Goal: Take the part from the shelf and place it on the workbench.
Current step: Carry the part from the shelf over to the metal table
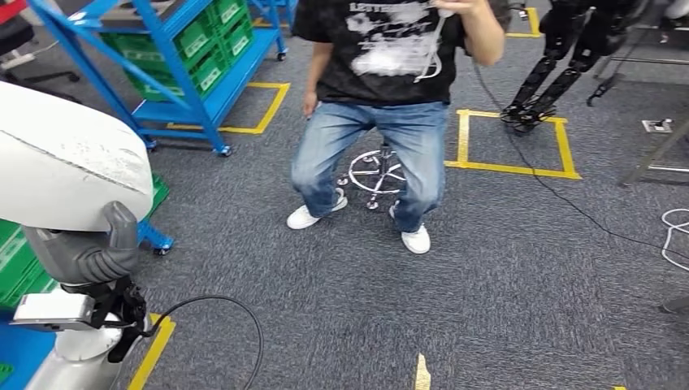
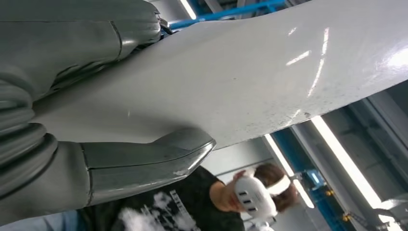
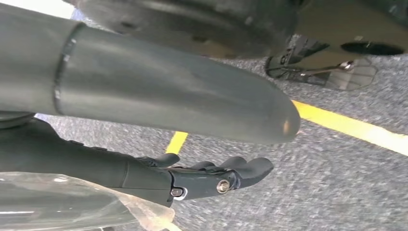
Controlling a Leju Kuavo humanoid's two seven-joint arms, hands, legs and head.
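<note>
We see one part (image 1: 69,158): a large, smooth, white panel with a rounded, curved surface, glossy and speckled with small dark marks. It is off the shelf and held up in the left hand (image 1: 89,252), well to the left of the person (image 1: 382,89) on the stool (image 1: 375,173). In the left wrist view the part (image 2: 250,82) runs across the picture, and the left hand (image 2: 57,159) grips it with the thumb (image 2: 149,161) on one face and the other fingers (image 2: 96,33) on the opposite face.

The right hand (image 3: 159,178) hangs above the grey carpet (image 3: 337,192). Its dark fingers (image 3: 240,171) are stretched out, apart from the thumb (image 3: 168,98), with nothing between them. A piece of clear plastic (image 3: 62,202) lies along the hand; we cannot tell whether it touches.

We count one person, seated on one wheeled stool and wearing a white headset (image 2: 252,197). Left of the person stand blue shelves (image 1: 175,73) with green crates (image 1: 215,41); more green crates (image 1: 20,264) sit just under the part. We see several yellow tape outlines on the carpet, among them one (image 1: 256,110) to the person's left and one (image 1: 512,142) to the right, where a pair of black robot legs (image 1: 552,73) stands. A black cable (image 1: 236,313) loops from the left arm.
</note>
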